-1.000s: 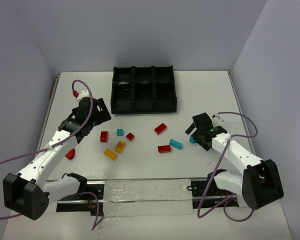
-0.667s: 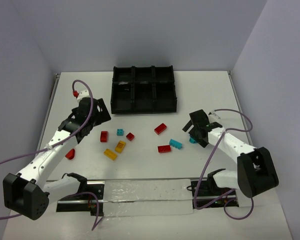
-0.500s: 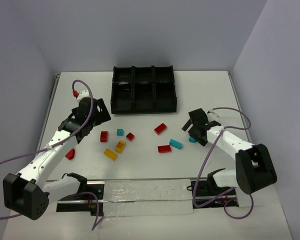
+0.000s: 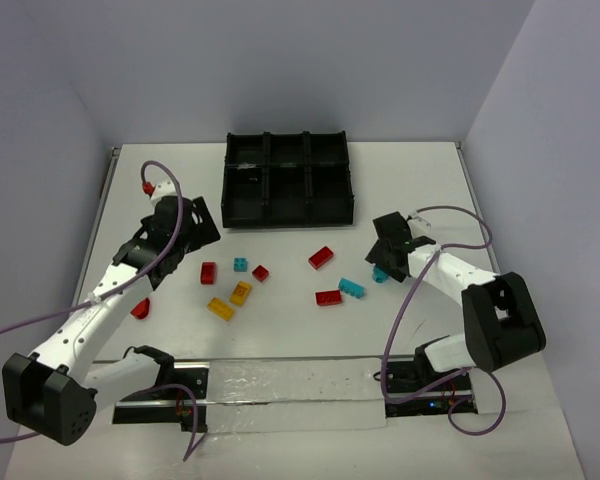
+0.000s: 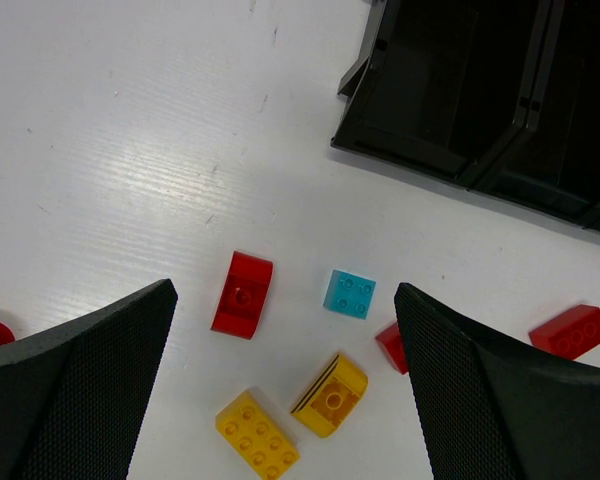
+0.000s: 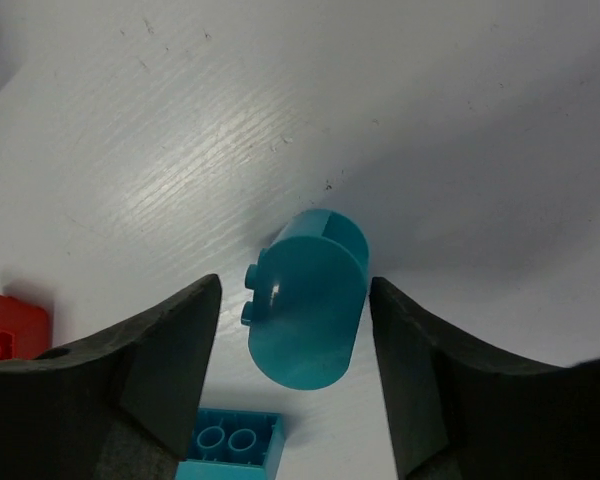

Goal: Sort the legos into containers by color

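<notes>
Top camera: the black plastic divided tray [image 4: 288,224] stands at the far side of the white table [image 4: 280,340]. All six of its compartments look empty, so I judge that nothing is sorted yet. The small studded plastic bricks [image 4: 321,257], red, yellow and cyan, lie scattered in front of the tray.

Left wrist camera: the left gripper [image 5: 282,295] hangs wide open and empty near the tray's front corner, above a red rounded brick [image 5: 242,307], a cyan square brick [image 5: 350,294] and two yellow bricks [image 5: 257,448].

Right wrist camera: the right gripper [image 6: 295,300] has one finger on each side of a cyan rounded brick [image 6: 308,310] lying on the table. They do not press it yet. Every brick is left to sort.
</notes>
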You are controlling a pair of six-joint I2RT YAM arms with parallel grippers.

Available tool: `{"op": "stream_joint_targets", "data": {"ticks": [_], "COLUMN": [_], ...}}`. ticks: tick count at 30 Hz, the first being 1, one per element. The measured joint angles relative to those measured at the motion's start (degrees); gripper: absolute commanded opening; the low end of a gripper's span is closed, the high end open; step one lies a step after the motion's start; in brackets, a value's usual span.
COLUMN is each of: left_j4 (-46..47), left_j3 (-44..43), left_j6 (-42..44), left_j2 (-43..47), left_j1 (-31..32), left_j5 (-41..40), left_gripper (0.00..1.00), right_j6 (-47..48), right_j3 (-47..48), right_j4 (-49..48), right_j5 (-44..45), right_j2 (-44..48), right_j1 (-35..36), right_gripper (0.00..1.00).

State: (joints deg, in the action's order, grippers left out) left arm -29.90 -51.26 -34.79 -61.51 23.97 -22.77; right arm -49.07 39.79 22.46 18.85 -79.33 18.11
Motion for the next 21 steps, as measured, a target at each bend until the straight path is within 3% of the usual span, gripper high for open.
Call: {"op": "stream_joint_targets", "data": {"ticks": [7, 21], "left_j4": [-0.5, -0.7], "left_j3": [0.0, 0.2], "left_j6": [-0.2, -0.5], "left_j2": [0.6, 1.0], "left_j1": [0.0, 0.0], "left_j5": [-0.7, -0.9], "left_gripper": [0.99, 0.99], "right_j6": [1.0, 3.5], "right_j3": [0.0, 1.5], "right_j4": [-0.9, -0.5], "right_j5": [-0.2, -0.1], "right_j2": [0.0, 2.9], "right_j1": [0.0, 1.4], "right_gripper": [0.45, 0.44]}}
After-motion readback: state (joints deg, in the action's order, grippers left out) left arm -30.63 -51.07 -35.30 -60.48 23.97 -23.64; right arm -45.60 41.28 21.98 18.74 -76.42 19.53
